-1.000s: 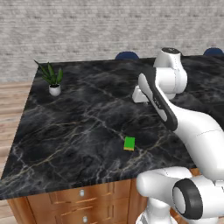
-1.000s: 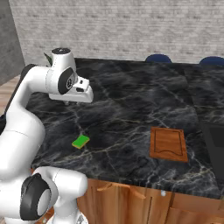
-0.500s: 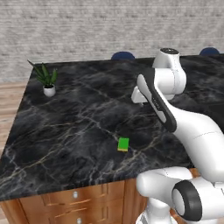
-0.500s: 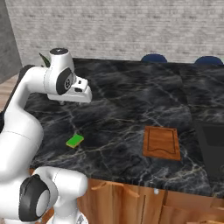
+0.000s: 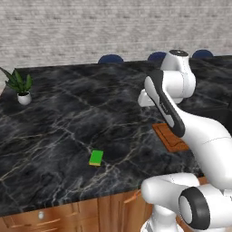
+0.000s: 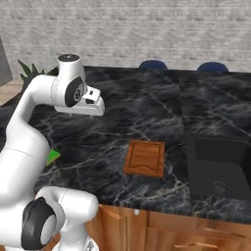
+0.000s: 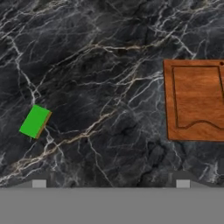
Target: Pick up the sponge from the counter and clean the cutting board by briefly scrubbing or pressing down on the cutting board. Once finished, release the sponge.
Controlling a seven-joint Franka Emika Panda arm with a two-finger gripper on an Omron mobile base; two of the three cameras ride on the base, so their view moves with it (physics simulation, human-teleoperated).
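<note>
Black marble counter (image 7: 109, 109) spreads beneath the raised gripper (image 7: 110, 183), jaws wide and empty. Sponge (image 7: 35, 121) lies to its left, cutting board (image 7: 194, 99) right; reaching down for the sponge comes next.

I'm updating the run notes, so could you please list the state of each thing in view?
sponge: lying flat on the counter, untouched, apart from the board.
cutting board: flat on the counter, bare, nothing on it.
gripper: open, high above the counter, holding nothing.
potted plant: upright.
sink: nothing visible in it.
</note>
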